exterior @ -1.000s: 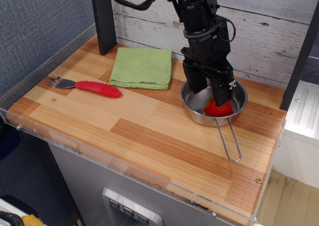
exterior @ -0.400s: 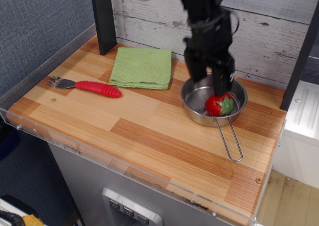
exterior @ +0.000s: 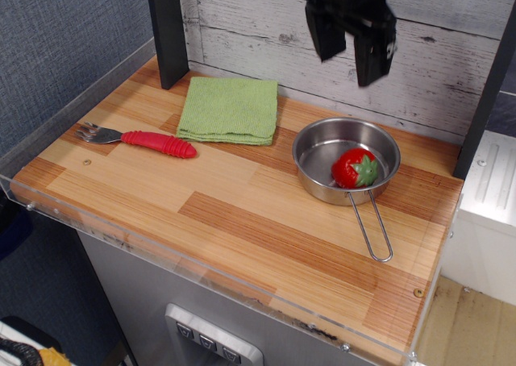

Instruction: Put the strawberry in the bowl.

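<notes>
The red strawberry point(exterior: 355, 168) with its green cap lies on its side inside the shiny steel bowl point(exterior: 316, 151), toward the rim nearest the handle. The bowl stands on the right part of the wooden table, its wire loop handle point(exterior: 372, 225) pointing toward the front. My gripper point(exterior: 350, 56) hangs high above the bowl, near the top of the frame, with its two black fingers apart and nothing between them.
A folded green cloth point(exterior: 230, 109) lies at the back of the table. A fork with a red handle point(exterior: 141, 139) lies to the left. A black post point(exterior: 168, 31) stands at the back left. A clear plastic lip runs along the table's front edge.
My gripper rose straight up well above the strawberry in the bowl. The strawberry tipped onto its side and stays in the bowl.
</notes>
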`<action>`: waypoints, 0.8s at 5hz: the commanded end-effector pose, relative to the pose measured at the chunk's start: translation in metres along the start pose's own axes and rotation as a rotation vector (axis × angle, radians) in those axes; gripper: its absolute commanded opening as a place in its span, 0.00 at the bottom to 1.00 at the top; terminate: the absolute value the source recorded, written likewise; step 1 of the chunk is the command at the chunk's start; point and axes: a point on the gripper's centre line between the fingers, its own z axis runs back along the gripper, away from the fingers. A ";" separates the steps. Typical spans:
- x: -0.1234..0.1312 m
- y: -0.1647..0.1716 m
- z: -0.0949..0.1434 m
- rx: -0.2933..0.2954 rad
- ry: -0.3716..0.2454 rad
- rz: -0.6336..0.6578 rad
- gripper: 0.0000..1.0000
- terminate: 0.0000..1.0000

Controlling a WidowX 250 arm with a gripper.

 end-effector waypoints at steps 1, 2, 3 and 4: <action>-0.005 -0.011 0.051 0.029 -0.085 0.030 1.00 0.00; -0.005 -0.011 0.051 0.029 -0.085 0.030 1.00 0.00; -0.005 -0.011 0.051 0.029 -0.085 0.030 1.00 0.00; -0.005 -0.011 0.051 0.029 -0.085 0.030 1.00 1.00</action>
